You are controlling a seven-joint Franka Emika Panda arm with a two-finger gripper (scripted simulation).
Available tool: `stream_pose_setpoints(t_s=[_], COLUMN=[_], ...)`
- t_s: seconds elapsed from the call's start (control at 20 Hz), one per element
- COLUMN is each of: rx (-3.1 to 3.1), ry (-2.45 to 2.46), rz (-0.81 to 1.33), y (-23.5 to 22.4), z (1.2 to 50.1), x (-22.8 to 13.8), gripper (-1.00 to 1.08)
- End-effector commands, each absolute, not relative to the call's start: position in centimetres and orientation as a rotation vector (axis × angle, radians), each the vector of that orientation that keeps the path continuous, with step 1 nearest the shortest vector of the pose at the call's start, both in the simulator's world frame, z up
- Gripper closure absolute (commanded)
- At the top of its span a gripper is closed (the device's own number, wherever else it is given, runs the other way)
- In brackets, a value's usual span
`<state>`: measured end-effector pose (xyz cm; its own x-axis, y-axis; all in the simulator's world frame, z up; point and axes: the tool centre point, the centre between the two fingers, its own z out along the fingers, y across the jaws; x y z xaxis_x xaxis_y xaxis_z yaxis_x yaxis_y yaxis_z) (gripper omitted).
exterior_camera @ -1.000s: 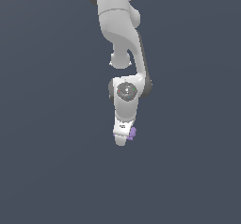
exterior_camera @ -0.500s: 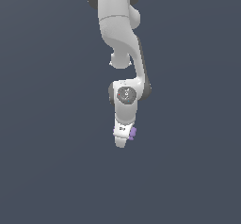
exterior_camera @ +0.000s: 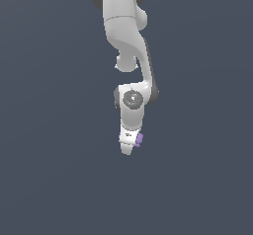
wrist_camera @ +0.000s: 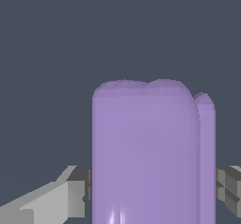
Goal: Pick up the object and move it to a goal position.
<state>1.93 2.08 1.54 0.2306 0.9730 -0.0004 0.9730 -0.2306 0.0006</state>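
The object [wrist_camera: 150, 157] is a light-purple oblong block with lumpy edges, filling the middle of the wrist view. Grey fingers [wrist_camera: 75, 195] press against it from both sides, so my gripper [wrist_camera: 153, 197] is shut on it. In the exterior view the white arm hangs down the middle, and my gripper [exterior_camera: 129, 145] is at its lower end. Only a small purple corner of the object [exterior_camera: 140, 139] sticks out on the exterior view's right of the white hand. The rest of the block is hidden behind the hand there.
A plain dark grey-blue surface [exterior_camera: 54, 170] spreads around the arm in both views. No other objects, containers or edges show.
The arm has come down a little, so the gripper sits slightly lower in the exterior view than a second ago. The grip is new.
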Motion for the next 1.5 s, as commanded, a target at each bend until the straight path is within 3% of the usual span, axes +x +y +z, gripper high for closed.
stream_pose_setpoints(t_s=[0.0,0.6,1.45], rx=[2.463,2.462,2.46], ry=[1.948,1.948,1.948], rz=[0.001,-0.001,-0.005], y=[2.2,4.7,12.0], z=[1.8,6.4,19.9], x=[1.8,-0.9,-8.5], gripper=[1.08,1.08,1.08])
